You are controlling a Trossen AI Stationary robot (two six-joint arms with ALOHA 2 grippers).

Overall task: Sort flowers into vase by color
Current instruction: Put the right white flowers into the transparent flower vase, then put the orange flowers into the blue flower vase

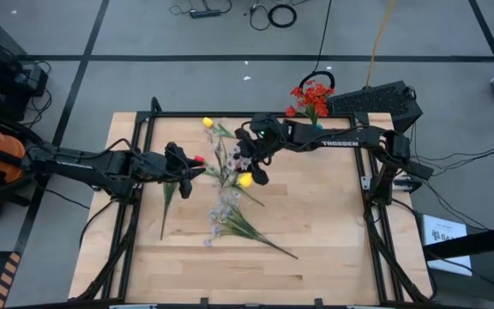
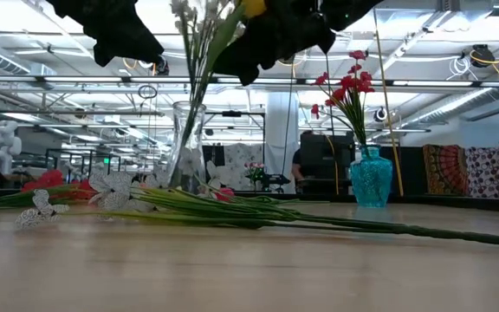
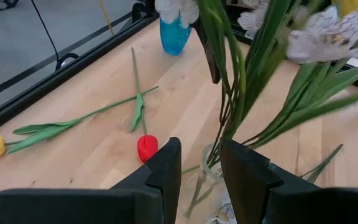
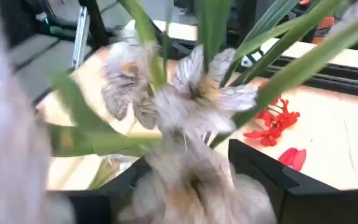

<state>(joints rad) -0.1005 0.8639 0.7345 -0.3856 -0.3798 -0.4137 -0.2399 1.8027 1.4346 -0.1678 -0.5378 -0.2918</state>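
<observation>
Right claw point(image 1: 256, 167) hangs over the middle of the worktop point(image 1: 316, 249), a little toward the far edge, part open at a white spray point(image 4: 185, 93) whose pale, papery, veined petals and flat green blades fill the right wrist view. Beside that claw, seen from above, sits a yellow tulip bud point(image 1: 244, 180), smooth and egg-shaped. Left claw point(image 1: 181, 166) reaches in from the left edge, its two dark fingers point(image 3: 166, 165) parted and holding nothing, with a glass vase point(image 2: 188, 143) straight ahead of them; clear and tall, it already carries green stalks and white blossoms.

At the far edge, right of centre, stands the teal vase point(image 2: 372, 178), squat, rounded and translucent blue, holding a cluster of red flowers point(image 1: 313, 94) on thin stems that rise well above its mouth.

Loose stems lie on the pale wooden planks: a second yellow tulip point(image 1: 207, 123) near the far edge, a red bud point(image 3: 146, 148) just beside the left claw's fingers, and a long green stem point(image 1: 166, 206) running toward the near edge. A fan of white-bluish sprays point(image 1: 225, 215) with slim stalks spreads toward the near right. From table height, more lacy white blossoms point(image 2: 111, 186) rest flat on the wood
</observation>
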